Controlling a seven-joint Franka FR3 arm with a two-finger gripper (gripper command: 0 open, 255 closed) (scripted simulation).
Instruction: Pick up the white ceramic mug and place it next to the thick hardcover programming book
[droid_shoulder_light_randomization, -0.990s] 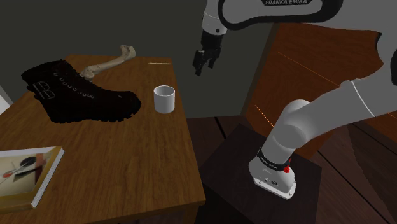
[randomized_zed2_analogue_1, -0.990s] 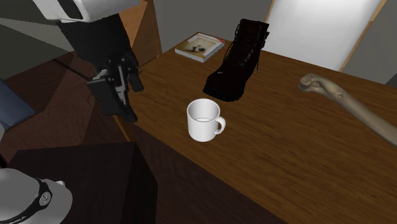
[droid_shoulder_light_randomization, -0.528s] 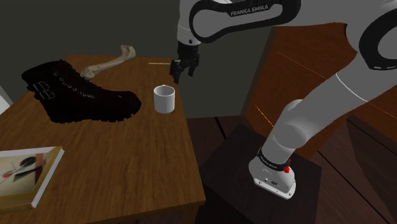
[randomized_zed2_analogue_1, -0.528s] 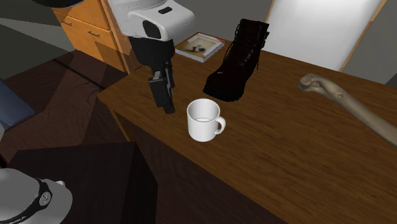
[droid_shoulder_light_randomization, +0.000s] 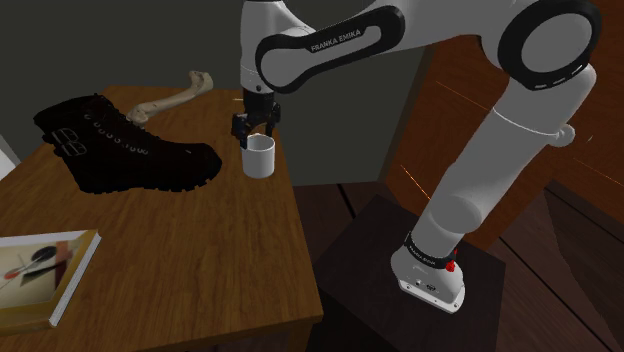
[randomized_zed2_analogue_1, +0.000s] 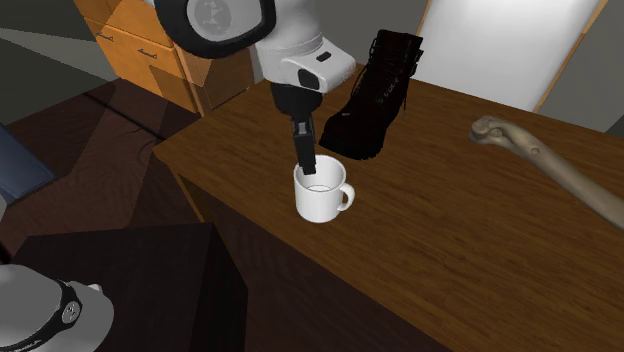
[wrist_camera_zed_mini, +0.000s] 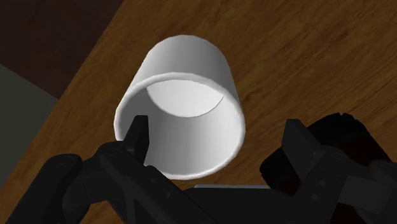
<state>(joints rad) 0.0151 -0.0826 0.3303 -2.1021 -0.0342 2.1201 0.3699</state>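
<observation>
Book (droid_shoulder_light_randomization: 38, 268) and mug (droid_shoulder_light_randomization: 259, 158) sit well apart on the wooden table (droid_shoulder_light_randomization: 210, 270), but the coming move turns on the much smaller gap at the mug's rim. In the shoulder view the book lies flat at the near left corner. Farther in, close to the table's right edge, the white mug stands upright with its mouth up. The black gripper (droid_shoulder_light_randomization: 254, 134) hangs pointing straight down just above it, so the mug lies directly below the hand, along the fingers' own line.

In the wrist view the fingers (wrist_camera_zed_mini: 140, 137) are apart. One is over the rim at one side of the mug (wrist_camera_zed_mini: 184, 105), and the other stands clear outside the opposite wall, so the hand looks a little off-centre. Whether the finger at the rim touches it I cannot tell, and nothing is clasped yet. In the second exterior view the handle (randomized_zed2_analogue_1: 349, 196) points to that view's right, away from that finger.

My judgement is that the next move is a short drop, perhaps with a slight sideways shift so the cup sits squarely between the fingers. Near the mug on its left is the toe of the black boot (droid_shoulder_light_randomization: 125, 150), and at the far edge lies the pale bone (droid_shoulder_light_randomization: 172, 97).
</observation>
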